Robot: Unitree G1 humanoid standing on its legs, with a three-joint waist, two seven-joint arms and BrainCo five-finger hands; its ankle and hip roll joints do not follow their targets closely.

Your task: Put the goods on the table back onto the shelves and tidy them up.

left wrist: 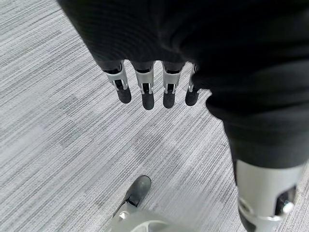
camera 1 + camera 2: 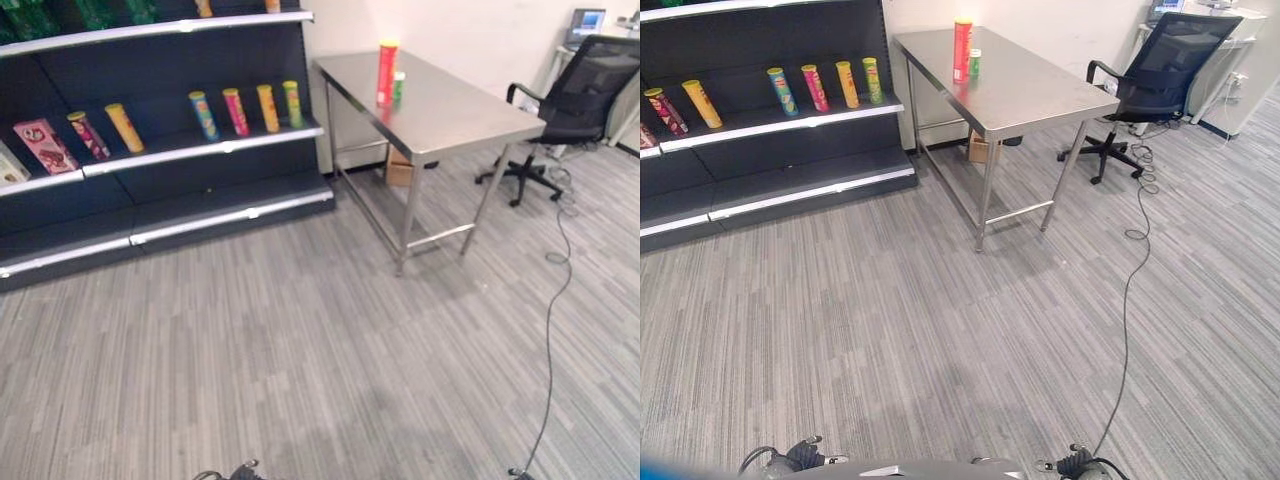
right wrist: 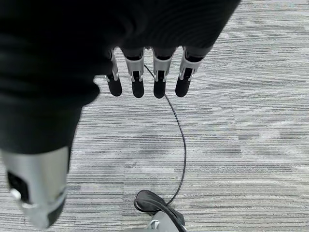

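Observation:
A tall red can with a yellow lid (image 2: 387,72) stands on the steel table (image 2: 450,105), with a small green can (image 2: 399,86) touching its side. The dark shelf unit (image 2: 150,150) stands at the far left, with several slim cans (image 2: 238,110) standing on its middle shelf. My left hand (image 1: 145,84) hangs over the grey carpet, fingers straight and holding nothing. My right hand (image 3: 145,77) also hangs over the carpet, fingers straight and empty. Both hands are far from the table and the shelves.
A pink box (image 2: 44,145) lies on the shelf's left part. A black office chair (image 2: 570,100) stands right of the table, and a cardboard box (image 2: 398,168) sits under it. Open grey carpet (image 2: 300,350) lies between me and the furniture.

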